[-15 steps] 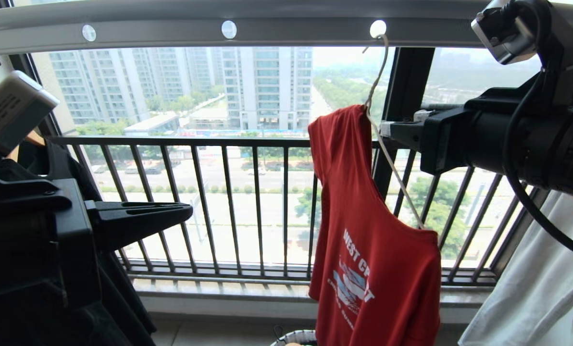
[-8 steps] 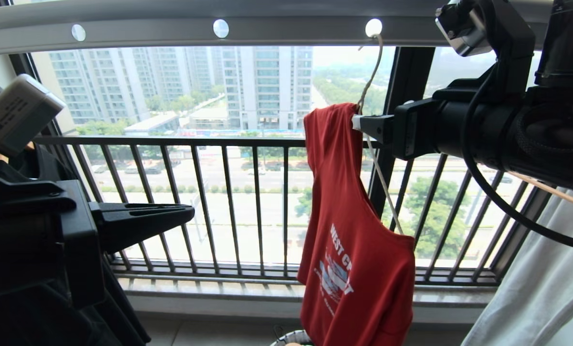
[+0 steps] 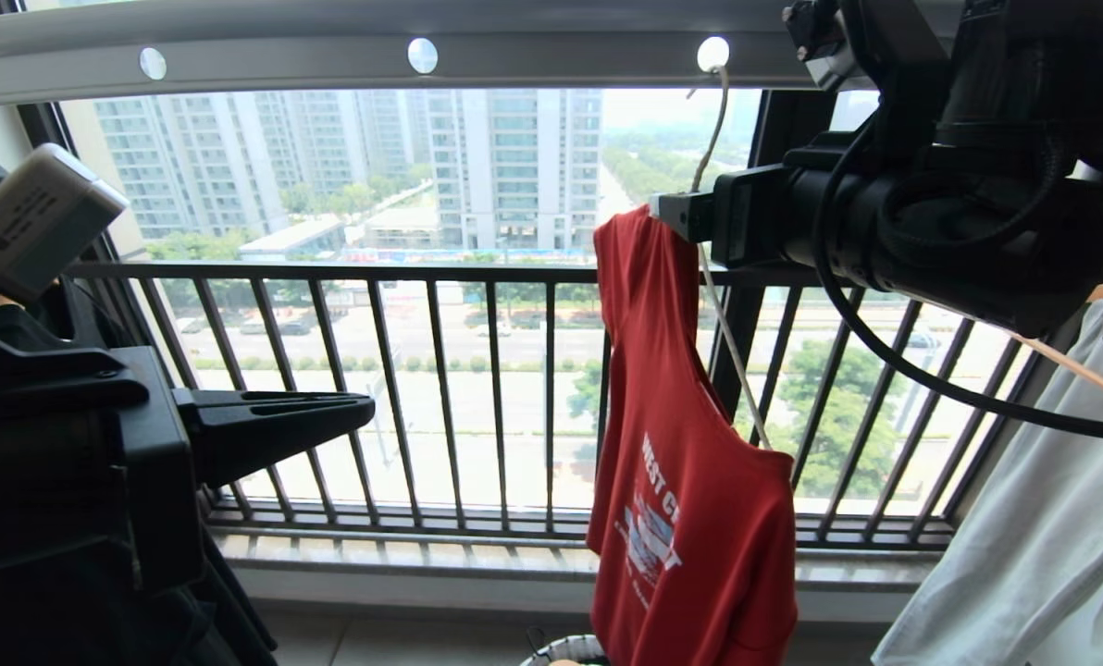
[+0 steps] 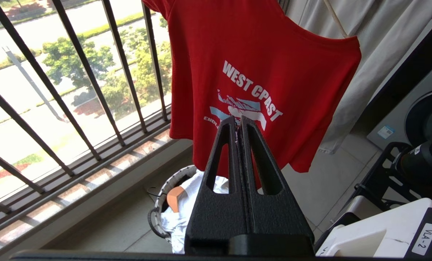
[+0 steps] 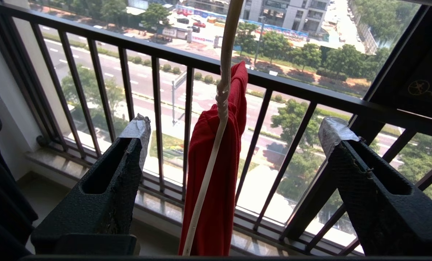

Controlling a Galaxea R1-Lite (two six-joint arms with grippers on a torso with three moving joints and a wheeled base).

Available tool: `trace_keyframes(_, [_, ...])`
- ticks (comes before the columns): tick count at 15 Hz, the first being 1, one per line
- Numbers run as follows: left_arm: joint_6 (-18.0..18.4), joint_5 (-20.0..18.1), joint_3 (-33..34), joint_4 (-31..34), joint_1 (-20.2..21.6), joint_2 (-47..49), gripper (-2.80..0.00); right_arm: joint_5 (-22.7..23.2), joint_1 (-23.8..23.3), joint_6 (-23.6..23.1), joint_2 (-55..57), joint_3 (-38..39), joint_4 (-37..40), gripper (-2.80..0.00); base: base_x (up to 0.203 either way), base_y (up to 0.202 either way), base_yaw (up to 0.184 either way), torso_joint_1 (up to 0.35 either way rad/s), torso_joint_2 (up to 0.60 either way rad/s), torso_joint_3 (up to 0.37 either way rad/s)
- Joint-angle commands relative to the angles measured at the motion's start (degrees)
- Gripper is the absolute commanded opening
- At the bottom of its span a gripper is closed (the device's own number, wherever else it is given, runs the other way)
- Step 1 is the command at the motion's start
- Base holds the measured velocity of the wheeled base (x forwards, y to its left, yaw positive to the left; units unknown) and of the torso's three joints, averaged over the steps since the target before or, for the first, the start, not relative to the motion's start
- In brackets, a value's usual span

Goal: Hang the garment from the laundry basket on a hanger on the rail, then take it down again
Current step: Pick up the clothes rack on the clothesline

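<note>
A long grey metal rail (image 3: 329,55) pierced with round white holes is seen running across the top of the scene, in front of a black railing of vertical bars (image 3: 440,388) that closes the balcony at the far side. A red short-sleeved T-shirt (image 3: 690,499) printed with white and light-blue "WEST CPAST" lettering is hung at the right of centre, carried aslant on a thin cream-white wire hanger (image 3: 732,370) whose long hook is caught in one of the rail's holes. A pale grey garment (image 3: 1023,555) is hung at the far right, and black clothing (image 3: 228,592) is seen at the near left.

The right gripper (image 5: 234,134) is held high on the right, level with the shirt's collar. Its tape-tipped black fingers (image 5: 138,127) are spread wide on either side of the hanger's neck and the bunched red fabric, with clear gaps on both sides, so nothing is grasped.

The left gripper (image 4: 239,121) is held high on the left, well apart from the shirt, and its two black fingers are pressed flat together with nothing between them.

A small round white woven laundry basket (image 4: 161,195) with a dark rim is set on the floor below the shirt; white cloth and a small orange item are seen inside it.
</note>
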Motion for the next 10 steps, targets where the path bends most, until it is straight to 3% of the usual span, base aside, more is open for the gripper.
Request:
trace_keyframes(1, [0.0,-0.1,0.0,0.0,0.0,0.0,-2.80,-0.2,-1.1,0.0,1.8,-2.4,-0.2,0.00,0.000,0.000,0.000,0.000,0.00,0.000])
trace_keyframes(2, [0.0,-0.1,0.0,0.0,0.0,0.0,-2.80,-0.2,-1.5,0.0,2.2,-3.2,-0.1,-2.80,0.000,0.000,0.000,0.000,0.00,0.000])
trace_keyframes(10, [-0.4,-0.3,0.4,-0.3,-0.3,3.2,-2.80,-0.1,-1.8,-0.2,4.0,-6.6,0.0,-2.80,0.000,0.000,0.000,0.000,0.00,0.000])
